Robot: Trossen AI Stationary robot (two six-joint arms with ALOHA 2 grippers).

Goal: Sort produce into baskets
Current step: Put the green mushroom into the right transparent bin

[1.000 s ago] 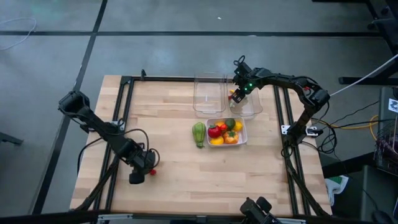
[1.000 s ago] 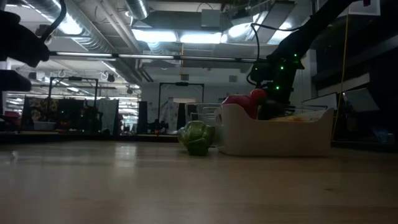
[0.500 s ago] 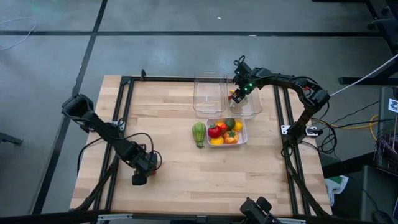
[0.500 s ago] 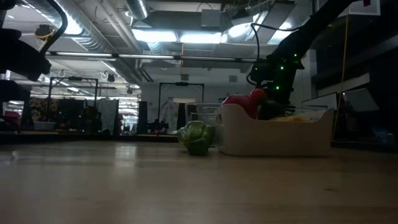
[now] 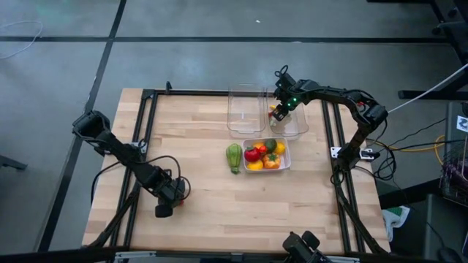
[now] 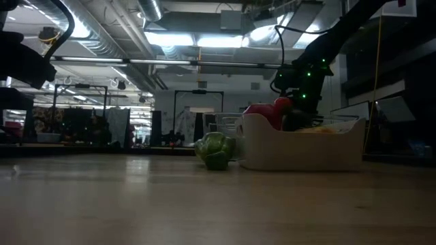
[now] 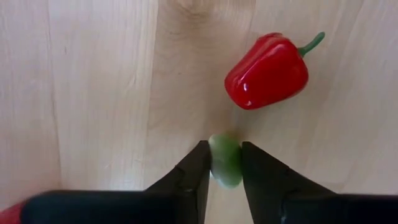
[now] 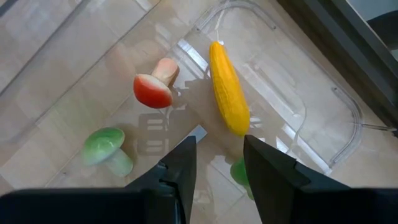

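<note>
We see the left gripper (image 7: 222, 168) low at lower left of the table (image 5: 205, 212), fingers pinching a small green piece (image 7: 225, 160); a red pepper (image 7: 267, 62) lies just beside it. The right gripper (image 8: 216, 163) hovers with fingers parted over the clear tub (image 5: 289, 124) at upper centre, holding nothing. The whitish tub (image 5: 266, 155) of produce sits mid-table.

Light wooden table (image 5: 212, 197) with a black frame along its edges — bearing two clear tubs (image 5: 246, 111) side by side, a whitish tub (image 5: 266, 155) of produce, a green ribbed vegetable (image 5: 233, 157) beside it — and, apart, a red pepper (image 7: 267, 71) near a small green piece (image 7: 225, 160).
</note>
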